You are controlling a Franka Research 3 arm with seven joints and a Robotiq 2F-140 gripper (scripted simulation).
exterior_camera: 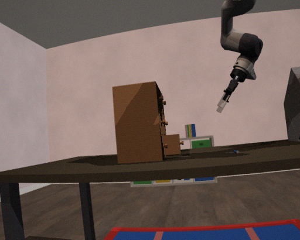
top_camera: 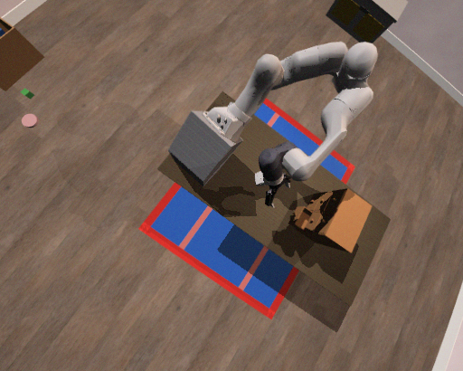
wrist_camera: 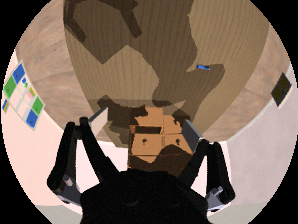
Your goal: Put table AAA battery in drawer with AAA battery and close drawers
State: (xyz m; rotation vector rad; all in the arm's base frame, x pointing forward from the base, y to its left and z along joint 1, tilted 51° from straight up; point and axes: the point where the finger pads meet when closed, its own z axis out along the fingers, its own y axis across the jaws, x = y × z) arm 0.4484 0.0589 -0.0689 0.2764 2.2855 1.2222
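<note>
I see the desk [exterior_camera: 78, 171] carrying the chest [exterior_camera: 136, 123] near one end, its lowest drawer [exterior_camera: 172, 144] partly out. My pincer [exterior_camera: 223, 103] hangs above mid-desk, fingers apart, empty. The battery [exterior_camera: 235, 151] lies on the desk, well apart from the chest.

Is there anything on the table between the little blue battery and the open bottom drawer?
No, only bare dark table top shows between the battery and the pulled-out bottom drawer. The wrist view shows this stretch best.
</note>
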